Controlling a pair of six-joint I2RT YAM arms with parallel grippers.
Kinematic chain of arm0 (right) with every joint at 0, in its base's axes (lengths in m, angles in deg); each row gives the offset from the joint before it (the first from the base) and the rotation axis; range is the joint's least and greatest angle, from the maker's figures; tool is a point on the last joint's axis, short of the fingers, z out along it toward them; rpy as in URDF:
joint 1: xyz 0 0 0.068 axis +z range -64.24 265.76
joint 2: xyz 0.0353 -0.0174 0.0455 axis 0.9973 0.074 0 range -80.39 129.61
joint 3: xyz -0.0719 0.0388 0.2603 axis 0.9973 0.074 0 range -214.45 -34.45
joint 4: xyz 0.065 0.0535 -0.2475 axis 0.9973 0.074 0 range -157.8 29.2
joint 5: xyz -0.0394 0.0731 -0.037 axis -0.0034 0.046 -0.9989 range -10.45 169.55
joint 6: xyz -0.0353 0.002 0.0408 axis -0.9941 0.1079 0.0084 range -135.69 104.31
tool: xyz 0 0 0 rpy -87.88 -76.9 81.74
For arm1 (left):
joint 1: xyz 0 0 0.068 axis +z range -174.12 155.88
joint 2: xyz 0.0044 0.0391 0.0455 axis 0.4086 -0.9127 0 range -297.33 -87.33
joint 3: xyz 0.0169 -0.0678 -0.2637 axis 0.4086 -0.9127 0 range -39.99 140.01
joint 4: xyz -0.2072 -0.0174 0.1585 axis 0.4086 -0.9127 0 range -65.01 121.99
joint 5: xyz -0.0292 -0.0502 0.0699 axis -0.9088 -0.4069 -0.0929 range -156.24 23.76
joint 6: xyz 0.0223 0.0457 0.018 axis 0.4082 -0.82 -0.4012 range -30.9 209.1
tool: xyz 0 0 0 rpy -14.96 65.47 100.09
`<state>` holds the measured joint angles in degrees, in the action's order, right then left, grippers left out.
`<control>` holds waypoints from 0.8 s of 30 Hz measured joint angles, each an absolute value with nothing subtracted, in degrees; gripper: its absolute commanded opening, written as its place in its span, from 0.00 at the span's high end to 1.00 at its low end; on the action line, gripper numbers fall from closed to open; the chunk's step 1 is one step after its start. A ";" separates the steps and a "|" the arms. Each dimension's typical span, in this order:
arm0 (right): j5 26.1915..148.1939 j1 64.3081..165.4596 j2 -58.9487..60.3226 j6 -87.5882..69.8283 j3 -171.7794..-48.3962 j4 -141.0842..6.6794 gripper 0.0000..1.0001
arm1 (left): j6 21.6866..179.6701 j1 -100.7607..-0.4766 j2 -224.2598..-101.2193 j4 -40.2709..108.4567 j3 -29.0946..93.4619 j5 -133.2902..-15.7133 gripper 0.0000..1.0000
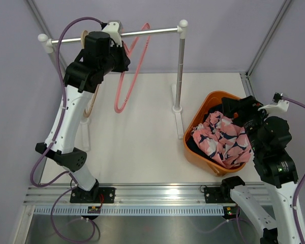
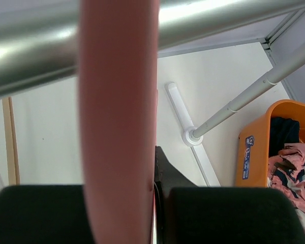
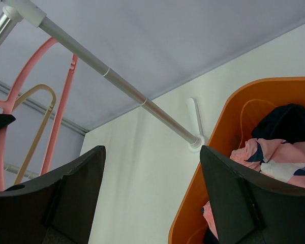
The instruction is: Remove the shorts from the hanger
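Note:
The pink and navy patterned shorts (image 1: 221, 140) lie bunched in the orange basket (image 1: 197, 154), off any hanger. They also show in the right wrist view (image 3: 274, 152) and the left wrist view (image 2: 295, 170). A bare pink hanger (image 1: 120, 110) hangs from the rack's rail (image 1: 152, 32). My left gripper (image 1: 123, 50) is raised at the rail and shut on the pink hanger (image 2: 119, 127), which fills the gap between its fingers (image 2: 234, 213). My right gripper (image 1: 237, 108) is open and empty just above the basket's far rim (image 3: 229, 117).
A tan wooden hanger (image 3: 38, 127) hangs on the rail left of the pink one. The rack's right post (image 1: 180, 71) and its foot stand between the arms, beside the basket. A dark navy garment (image 3: 287, 122) lies in the basket under the shorts.

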<state>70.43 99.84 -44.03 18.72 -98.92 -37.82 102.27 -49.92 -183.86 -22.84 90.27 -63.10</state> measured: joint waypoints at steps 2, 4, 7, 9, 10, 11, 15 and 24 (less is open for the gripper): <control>70.47 99.84 -44.03 18.37 -98.94 -37.80 0.16 | 102.27 -49.48 -184.13 -22.38 90.47 -63.13 1.00; 70.58 99.84 -43.93 18.19 -98.94 -37.78 0.16 | 102.31 -49.00 -184.32 -21.88 90.62 -63.10 1.00; 70.73 99.84 -43.90 18.04 -98.94 -37.78 0.16 | 102.60 -48.04 -184.87 -21.31 90.82 -63.04 1.00; 70.93 99.84 -43.88 17.98 -98.94 -37.78 0.16 | 102.66 -47.58 -185.33 -20.89 90.82 -62.99 1.00; 71.19 99.84 -43.86 17.95 -98.94 -37.78 0.16 | 102.68 -47.43 -185.50 -20.76 90.82 -62.99 1.00; 71.48 99.84 -43.79 17.93 -98.94 -37.78 0.16 | 102.70 -47.23 -185.79 -20.57 90.82 -62.97 1.00; 72.13 99.84 -43.31 17.91 -98.92 -37.78 0.16 | 102.79 -46.75 -186.66 -20.04 90.69 -62.97 1.00; 72.81 99.84 -43.18 17.93 -98.07 -37.82 0.15 | 104.41 -46.53 -183.67 -13.09 82.53 -62.78 0.87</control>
<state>72.81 99.84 -43.18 17.93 -98.07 -37.82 104.41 -46.53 -183.67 -13.09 82.53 -62.78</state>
